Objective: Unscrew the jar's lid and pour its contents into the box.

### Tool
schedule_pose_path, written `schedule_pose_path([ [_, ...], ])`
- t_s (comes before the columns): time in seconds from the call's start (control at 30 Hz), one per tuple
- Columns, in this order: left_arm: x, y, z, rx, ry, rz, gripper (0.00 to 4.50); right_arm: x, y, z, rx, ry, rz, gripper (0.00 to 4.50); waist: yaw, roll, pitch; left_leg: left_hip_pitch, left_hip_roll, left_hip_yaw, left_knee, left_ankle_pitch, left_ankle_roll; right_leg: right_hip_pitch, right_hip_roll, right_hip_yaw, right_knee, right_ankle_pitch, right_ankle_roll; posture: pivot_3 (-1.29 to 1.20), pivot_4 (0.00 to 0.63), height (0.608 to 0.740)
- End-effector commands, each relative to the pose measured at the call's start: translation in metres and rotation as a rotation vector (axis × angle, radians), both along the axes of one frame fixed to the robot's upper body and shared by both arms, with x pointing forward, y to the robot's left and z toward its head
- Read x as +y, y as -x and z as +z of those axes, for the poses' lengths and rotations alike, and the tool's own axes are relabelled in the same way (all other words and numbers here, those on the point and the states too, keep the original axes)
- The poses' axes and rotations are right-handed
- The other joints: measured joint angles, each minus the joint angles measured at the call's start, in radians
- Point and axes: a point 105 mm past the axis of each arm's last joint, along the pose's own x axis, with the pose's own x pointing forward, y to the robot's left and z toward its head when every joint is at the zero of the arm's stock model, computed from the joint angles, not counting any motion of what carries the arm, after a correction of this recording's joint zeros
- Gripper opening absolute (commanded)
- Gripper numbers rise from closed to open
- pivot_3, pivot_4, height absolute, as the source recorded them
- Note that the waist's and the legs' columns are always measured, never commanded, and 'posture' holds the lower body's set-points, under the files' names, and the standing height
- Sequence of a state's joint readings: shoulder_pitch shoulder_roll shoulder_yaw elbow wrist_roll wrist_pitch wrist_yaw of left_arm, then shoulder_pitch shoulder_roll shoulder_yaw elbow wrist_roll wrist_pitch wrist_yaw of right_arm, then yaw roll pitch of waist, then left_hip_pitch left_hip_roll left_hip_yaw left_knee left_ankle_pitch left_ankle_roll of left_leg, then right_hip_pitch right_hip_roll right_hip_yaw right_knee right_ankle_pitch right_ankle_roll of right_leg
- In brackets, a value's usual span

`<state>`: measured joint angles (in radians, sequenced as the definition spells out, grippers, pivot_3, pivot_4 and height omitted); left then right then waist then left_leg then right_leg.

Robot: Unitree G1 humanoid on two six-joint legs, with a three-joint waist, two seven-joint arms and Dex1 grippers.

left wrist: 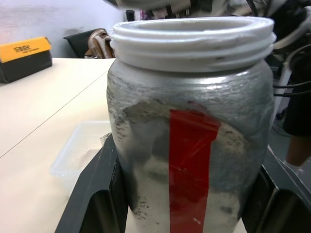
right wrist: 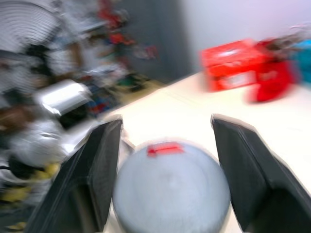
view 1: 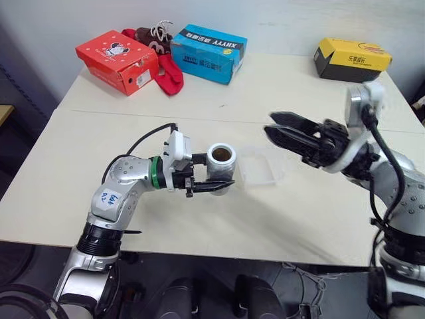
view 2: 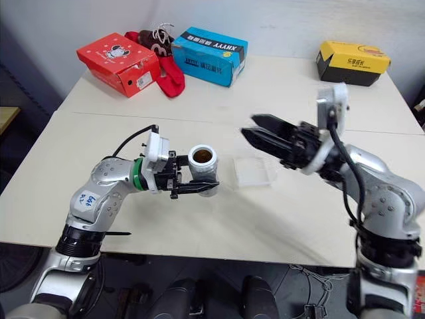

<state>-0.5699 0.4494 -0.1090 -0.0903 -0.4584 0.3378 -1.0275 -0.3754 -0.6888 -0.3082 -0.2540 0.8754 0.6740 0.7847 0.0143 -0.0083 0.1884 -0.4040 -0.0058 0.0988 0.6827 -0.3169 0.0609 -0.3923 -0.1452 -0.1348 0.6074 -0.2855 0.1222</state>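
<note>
White table, open jar in left pincer, lid between right pincer's fingers

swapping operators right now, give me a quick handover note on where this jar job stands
Left gripper: shut on the jar, held upright above the table, mouth open.
Right gripper: holds the lid between its fingers, off to the right of the jar, above the box's far edge.
Box: clear tray on the table just right of the jar, looks empty.
Contents: dark bits in the jar.
Done: lid unscrewed and off.
Left: tip the jar over the box.
</note>
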Motion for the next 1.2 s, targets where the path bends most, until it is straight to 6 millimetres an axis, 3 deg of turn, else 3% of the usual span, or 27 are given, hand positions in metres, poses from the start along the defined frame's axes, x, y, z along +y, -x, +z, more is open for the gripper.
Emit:
schedule_pose_path([
  [0.03, 0.006, -0.007, 0.014, -0.064, 0.016, 0.030, 2.32, -0.064, -0.008, -0.026, -0.088, 0.112, -0.242, 2.52, 0.008, 0.000, 0.000, 0.000, 0.000, 0.001, 0.000, 0.000, 0.001, 0.000, 0.000, 0.000, 0.000, 0.000, 0.001, 0.00, 0.150, 0.740],
  [0.17, 0.007, -0.016, 0.018, -0.072, 0.014, 0.039, 2.32, -0.127, -0.013, -0.075, -0.012, 0.144, -0.477, 2.52, 0.008, 0.002, 0.001, 0.001, 0.000, 0.006, 0.000, 0.002, 0.003, 0.000, 0.000, 0.004, -0.002, 0.003, 0.005, 0.00, 0.150, 0.740],
  [0.3, 0.002, -0.025, 0.022, -0.079, 0.016, 0.039, 2.32, -0.161, -0.013, -0.116, 0.021, 0.198, -0.625, 2.52, 0.005, 0.002, 0.001, 0.002, 0.000, 0.007, 0.000, 0.004, 0.003, 0.000, 0.000, 0.005, -0.003, 0.004, 0.007, 0.00, 0.150, 0.740],
  [0.43, -0.005, -0.028, 0.026, -0.069, 0.015, 0.014, 2.32, -0.175, -0.013, -0.124, 0.012, 0.194, -0.701, 2.52, -0.006, 0.004, 0.002, 0.002, 0.000, 0.006, 0.000, 0.004, 0.002, 0.000, 0.000, 0.006, -0.003, 0.004, 0.007, 0.00, 0.150, 0.740],
  [0.53, -0.009, -0.033, 0.030, -0.058, 0.024, 0.016, 2.32, -0.178, -0.008, -0.119, 0.005, 0.165, -0.688, 3.50, -0.013, 0.006, 0.003, 0.002, 0.000, 0.006, 0.000, 0.005, 0.002, 0.000, 0.000, 0.006, -0.002, 0.004, 0.007, 0.00, 0.150, 0.740],
  [0.63, -0.012, -0.038, 0.039, -0.086, 0.036, 0.019, 2.32, -0.174, -0.001, -0.099, -0.072, 0.183, -0.657, 4.48, -0.013, 0.006, 0.004, 0.002, 0.000, 0.005, 0.000, 0.005, 0.001, 0.000, 0.000, 0.005, -0.002, 0.004, 0.007, 0.00, 0.150, 0.740],
  [0.77, -0.014, -0.058, 0.045, -0.097, -0.021, 0.112, 2.32, -0.150, 0.013, -0.067, -0.161, 0.217, -0.547, 4.48, -0.008, 0.008, 0.004, 0.002, 0.000, 0.005, 0.000, 0.005, 0.002, 0.001, 0.000, 0.005, -0.002, 0.004, 0.007, 0.00, 0.150, 0.740],
  [0.87, -0.021, -0.072, 0.048, -0.192, -0.094, 0.165, 2.32, -0.110, 0.033, -0.045, -0.197, 0.283, -0.390, 4.48, 0.003, 0.008, 0.004, 0.002, 0.000, 0.005, 0.000, 0.005, 0.002, 0.000, 0.000, 0.005, -0.002, 0.004, 0.008, 0.00, 0.150, 0.740],
  [1.03, -0.038, -0.089, 0.049, -0.357, -0.211, 0.214, 2.32, -0.073, 0.057, -0.041, -0.172, 0.340, -0.265, 4.48, 0.017, 0.008, 0.004, 0.001, 0.000, 0.004, 0.000, 0.005, 0.001, 0.000, 0.000, 0.005, -0.004, 0.005, 0.008, 0.00, 0.150, 0.740],
  [1.2, -0.057, -0.110, 0.049, -0.564, -0.340, 0.310, 2.32, -0.073, 0.064, -0.046, -0.134, 0.344, -0.305, 4.48, 0.035, 0.008, 0.004, 0.000, -0.001, 0.005, 0.000, 0.004, 0.004, 0.000, -0.001, 0.005, -0.006, 0.006, 0.009, 0.00, 0.150, 0.740],
])
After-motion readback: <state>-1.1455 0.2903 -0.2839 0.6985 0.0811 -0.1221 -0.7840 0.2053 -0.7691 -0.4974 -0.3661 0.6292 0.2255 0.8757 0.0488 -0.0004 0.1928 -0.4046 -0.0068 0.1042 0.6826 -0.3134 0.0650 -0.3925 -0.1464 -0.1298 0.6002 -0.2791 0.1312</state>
